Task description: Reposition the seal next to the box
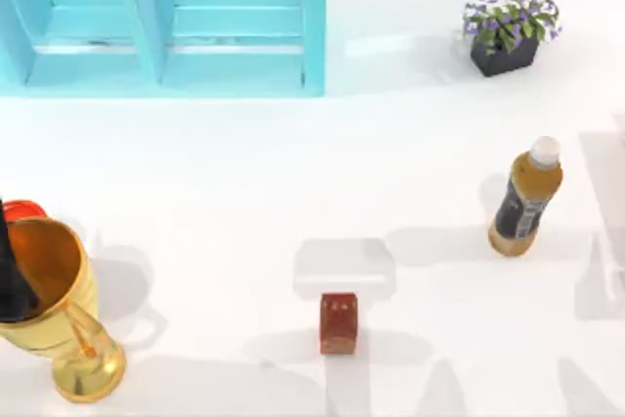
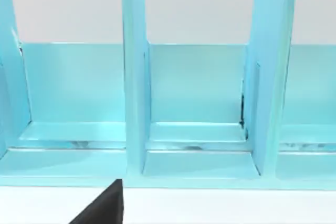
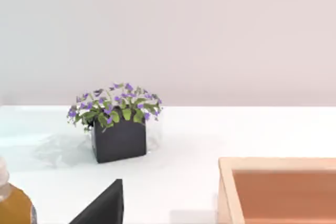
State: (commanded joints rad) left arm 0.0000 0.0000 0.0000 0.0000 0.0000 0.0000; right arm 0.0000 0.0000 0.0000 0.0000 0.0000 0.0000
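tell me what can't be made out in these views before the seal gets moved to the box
- Box: right wrist view, cut off by the picture's edges; its full extent is unclear.
- Bottle: label too small to read in the top view; the right wrist view's edge cuts it to a sliver.
- Seal: top view, its pattern is too faint to read.
- Golden goblet: top view, a dark shape covers its bowl and the red thing behind it.

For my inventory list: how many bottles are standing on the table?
1. The amber bottle with a white cap stands on the table's right side, in front of the flower pot. Others may be hidden outside the views.
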